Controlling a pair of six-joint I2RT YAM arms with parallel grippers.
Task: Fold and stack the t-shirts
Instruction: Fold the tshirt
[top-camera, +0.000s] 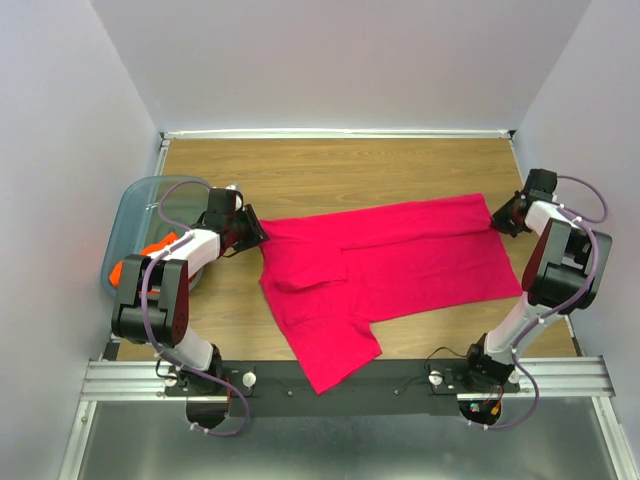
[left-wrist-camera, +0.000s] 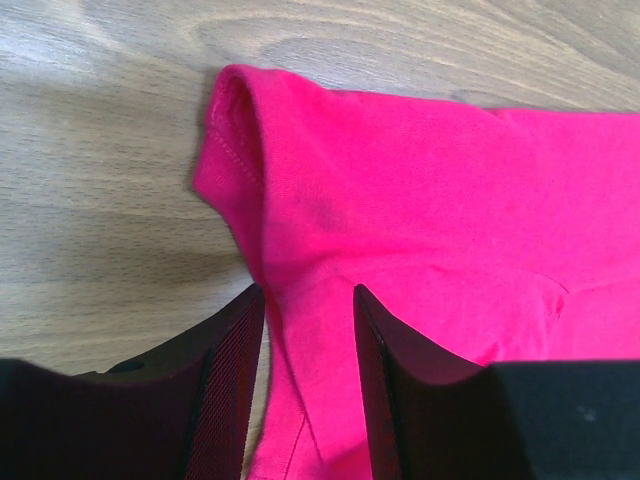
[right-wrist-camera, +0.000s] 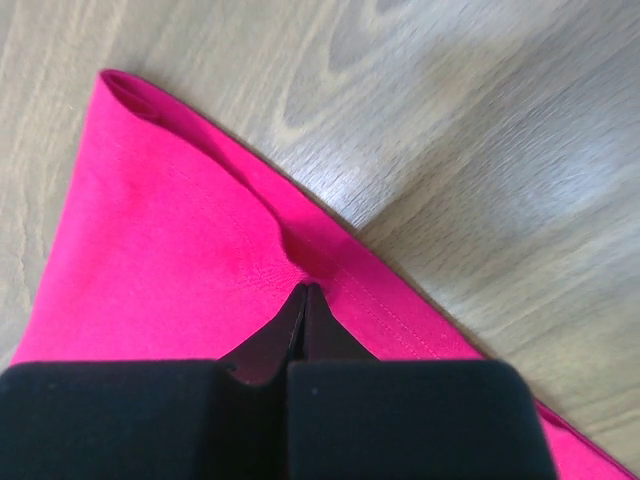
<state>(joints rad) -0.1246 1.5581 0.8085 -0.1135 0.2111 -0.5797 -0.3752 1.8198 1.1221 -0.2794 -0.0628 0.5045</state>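
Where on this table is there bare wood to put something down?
Bare wood: the wide far strip of table between the pink shirt and the back wall. Crowded: the left edge, by the bin.

The left arm (top-camera: 160, 300) folds sharply at the elbow and reaches inward with its wrist held low. The left jaws stand partly open, one finger either side of a fold of the pink t-shirt (left-wrist-camera: 420, 210). The right arm (top-camera: 553, 268) bends upward and forward, wrist turned inward, and the right jaws are pinched together on that shirt's hem.
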